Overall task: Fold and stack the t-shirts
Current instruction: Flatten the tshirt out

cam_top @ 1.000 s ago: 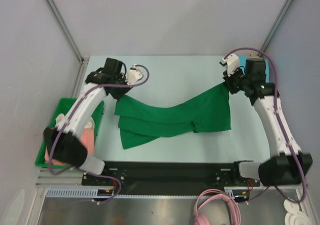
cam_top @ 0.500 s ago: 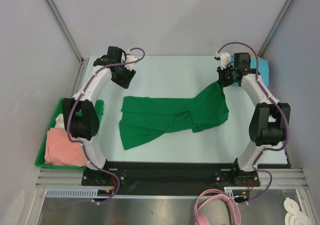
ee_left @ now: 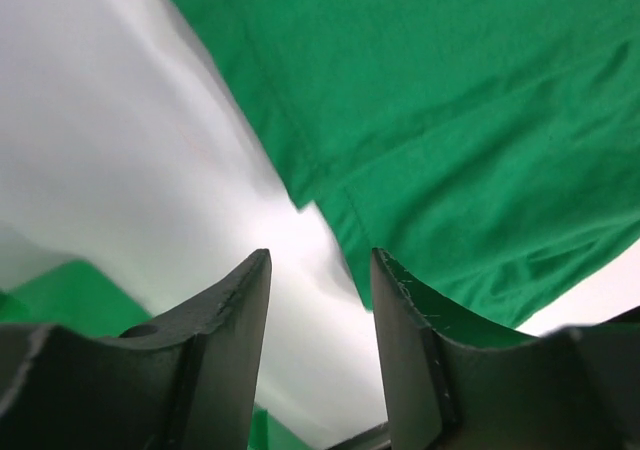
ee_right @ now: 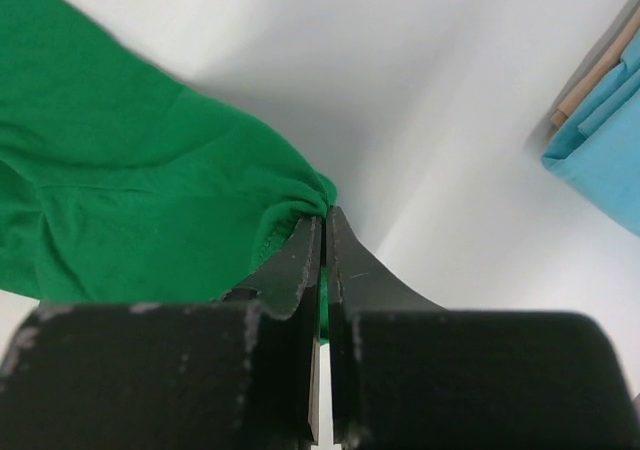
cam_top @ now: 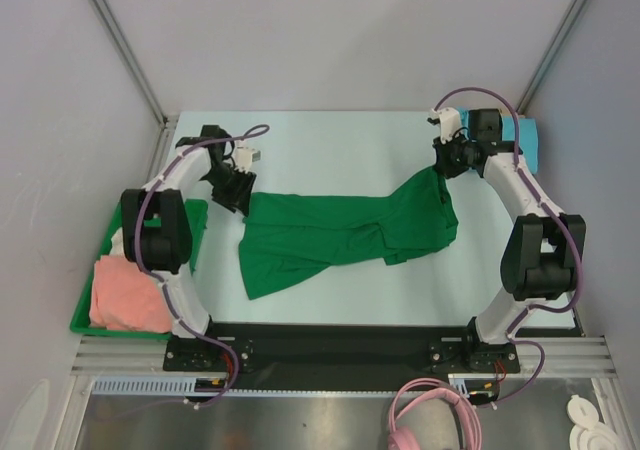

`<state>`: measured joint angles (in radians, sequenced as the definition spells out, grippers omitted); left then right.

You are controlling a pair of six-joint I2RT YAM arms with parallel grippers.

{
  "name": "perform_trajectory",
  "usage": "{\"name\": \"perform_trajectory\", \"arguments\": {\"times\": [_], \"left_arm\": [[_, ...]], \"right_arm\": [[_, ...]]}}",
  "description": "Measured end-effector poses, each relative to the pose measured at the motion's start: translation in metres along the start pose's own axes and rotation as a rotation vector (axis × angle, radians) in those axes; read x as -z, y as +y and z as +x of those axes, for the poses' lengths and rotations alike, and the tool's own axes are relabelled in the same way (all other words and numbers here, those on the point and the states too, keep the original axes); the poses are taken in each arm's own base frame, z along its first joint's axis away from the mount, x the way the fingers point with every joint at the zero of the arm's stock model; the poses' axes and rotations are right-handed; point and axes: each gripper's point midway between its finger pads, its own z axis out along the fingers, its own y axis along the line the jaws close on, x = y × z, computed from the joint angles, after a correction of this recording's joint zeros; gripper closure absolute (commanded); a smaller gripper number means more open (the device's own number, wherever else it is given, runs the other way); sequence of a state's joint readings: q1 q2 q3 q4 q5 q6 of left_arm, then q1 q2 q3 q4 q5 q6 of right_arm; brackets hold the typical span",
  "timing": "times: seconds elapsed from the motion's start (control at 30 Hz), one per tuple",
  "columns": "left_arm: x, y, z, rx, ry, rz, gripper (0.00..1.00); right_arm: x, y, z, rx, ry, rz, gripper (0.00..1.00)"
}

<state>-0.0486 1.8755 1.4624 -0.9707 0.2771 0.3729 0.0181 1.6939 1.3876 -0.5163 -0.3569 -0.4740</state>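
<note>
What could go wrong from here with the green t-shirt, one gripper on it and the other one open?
1. The right gripper pinches only a small bunched tip of the green t-shirt; a pull might slip it free.
2. The left gripper is open at the shirt's edge, with mostly bare table between its fingers; closing there might catch little fabric.
3. The shirt lies rumpled with overlapping layers, so a fold now may trap creases.

Pink garment (cam_top: 125,300) in green bin (cam_top: 78,322) partly behind left arm (cam_top: 165,255); blue stack (ee_right: 600,160) on the table's far right corner.
</note>
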Motion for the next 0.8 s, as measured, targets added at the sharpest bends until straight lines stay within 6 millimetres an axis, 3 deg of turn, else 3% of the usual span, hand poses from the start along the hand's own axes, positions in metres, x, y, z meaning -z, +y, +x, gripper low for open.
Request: {"name": "perform_trajectory", "arguments": {"times": [0.13, 0.27, 0.63, 0.8], "left_arm": [[-0.015, 0.004, -0.014, 0.016, 0.008, 0.045, 0.50], [-0.027, 0.006, -0.021, 0.026, 0.015, 0.077, 0.59], [-0.030, 0.012, -0.013, 0.057, 0.045, 0.084, 0.50], [-0.034, 0.016, -0.009, 0.073, 0.059, 0.089, 0.53]], "right_arm": [[0.000, 0.001, 0.001, 0.009, 0.005, -0.004, 1.00], [0.000, 0.002, 0.002, 0.018, 0.009, -0.006, 1.00], [0.004, 0.001, 0.001, 0.037, 0.008, 0.002, 1.00], [0.003, 0.001, 0.000, 0.037, 0.008, 0.001, 1.00]]}}
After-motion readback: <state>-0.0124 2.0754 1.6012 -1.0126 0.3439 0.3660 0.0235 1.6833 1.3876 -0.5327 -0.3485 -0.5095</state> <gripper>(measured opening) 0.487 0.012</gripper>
